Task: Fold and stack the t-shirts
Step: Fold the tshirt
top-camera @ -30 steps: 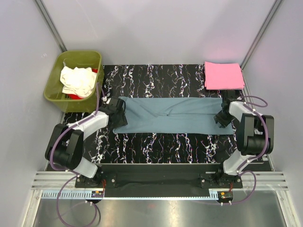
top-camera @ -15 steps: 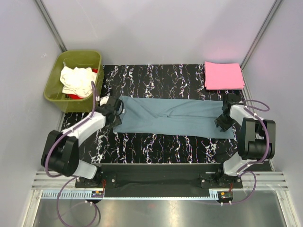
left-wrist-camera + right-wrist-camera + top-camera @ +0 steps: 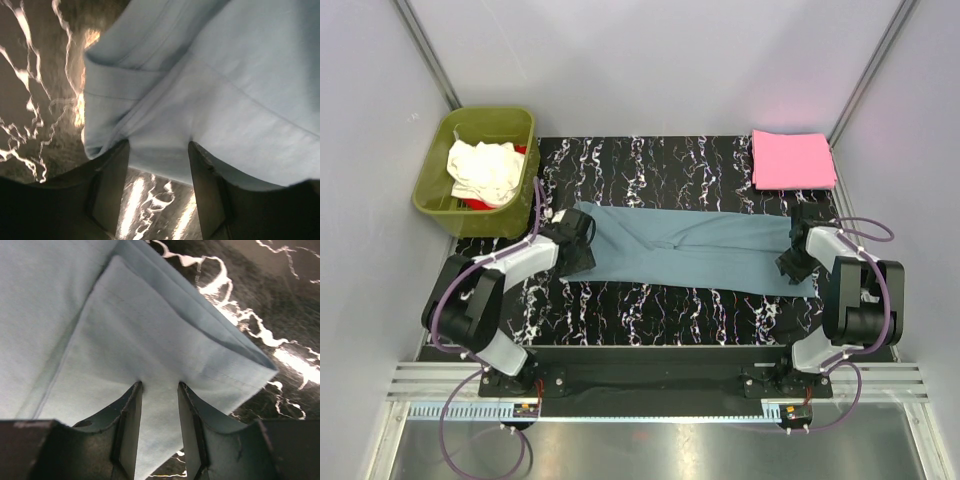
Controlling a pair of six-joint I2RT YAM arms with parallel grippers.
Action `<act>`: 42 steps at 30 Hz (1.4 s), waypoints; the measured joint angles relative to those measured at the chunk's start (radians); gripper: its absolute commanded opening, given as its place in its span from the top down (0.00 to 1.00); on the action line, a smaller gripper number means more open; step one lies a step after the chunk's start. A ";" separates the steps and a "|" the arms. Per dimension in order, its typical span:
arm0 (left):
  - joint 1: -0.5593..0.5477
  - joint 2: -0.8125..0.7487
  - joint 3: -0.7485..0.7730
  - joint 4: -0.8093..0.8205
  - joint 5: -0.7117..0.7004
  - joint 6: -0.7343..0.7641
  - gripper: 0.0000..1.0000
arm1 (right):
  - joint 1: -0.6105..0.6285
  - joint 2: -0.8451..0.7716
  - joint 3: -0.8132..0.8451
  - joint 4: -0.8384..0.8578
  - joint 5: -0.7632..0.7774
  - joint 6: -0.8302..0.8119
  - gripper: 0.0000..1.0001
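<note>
Two claws working | left claw (image 3: pixel 578 240) and right claw (image 3: pixel 796 256) staying part open over dusty blue-grey cloth t-shirt (image 3: pixel 685 247) ends | left end staying in place, no new fold starting

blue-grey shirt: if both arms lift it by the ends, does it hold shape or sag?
The blue-grey shirt would probably sag in the middle: it lies limp with creases. Layers may slip apart, since folded edges sit loose. Likely light; it bunches at the left end effector.

Olive tub (image 3: pixel 436 196) crowds the table's (image 3: pixel 650 300) left-rear corner, pink shirt (image 3: pixel 792 160) right-rear.
</note>
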 measured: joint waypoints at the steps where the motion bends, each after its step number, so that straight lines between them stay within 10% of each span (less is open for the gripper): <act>1: -0.003 0.007 0.018 -0.008 -0.017 -0.005 0.44 | 0.000 -0.006 -0.006 -0.002 0.005 0.002 0.58; 12: -0.001 -0.040 0.031 -0.114 -0.099 -0.035 0.32 | 0.000 -0.099 -0.022 -0.025 -0.016 -0.027 0.52; 22: 0.168 -0.098 0.294 -0.040 0.151 0.154 0.23 | 0.194 -0.196 0.198 0.166 -0.429 -0.276 0.37; 42: 0.208 0.397 0.657 -0.104 0.471 0.433 0.24 | 0.295 -0.045 0.314 0.312 -0.698 -0.375 0.36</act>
